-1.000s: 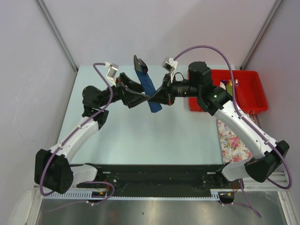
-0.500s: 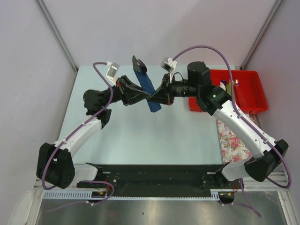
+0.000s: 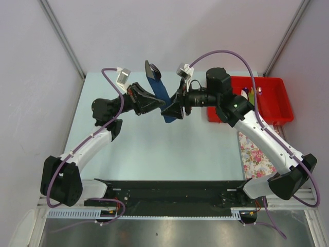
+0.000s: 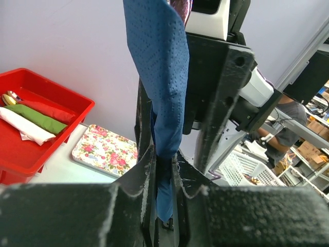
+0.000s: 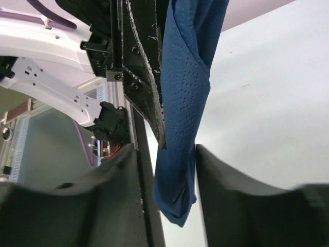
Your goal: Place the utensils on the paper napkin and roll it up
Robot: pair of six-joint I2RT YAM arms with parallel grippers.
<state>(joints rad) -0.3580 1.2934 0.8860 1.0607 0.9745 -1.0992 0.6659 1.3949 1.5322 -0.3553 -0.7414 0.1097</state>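
napkin (image 3: 163,99): navy blue, dotted | tray (image 3: 271,101): red | cloth (image 3: 254,152): white, pink flowers

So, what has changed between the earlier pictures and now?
The left gripper closed on the rolled dark blue paper napkin, and the right gripper opened its jaws, letting go. The roll, with dark utensil ends at its top, stayed lifted above the pale table, tilted as before.

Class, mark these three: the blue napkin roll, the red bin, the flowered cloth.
blue napkin roll (image 3: 159,90), top view, its upper middle.
red bin (image 3: 275,105), top view, bare floor.
flowered cloth (image 3: 249,154), top view, its centre.
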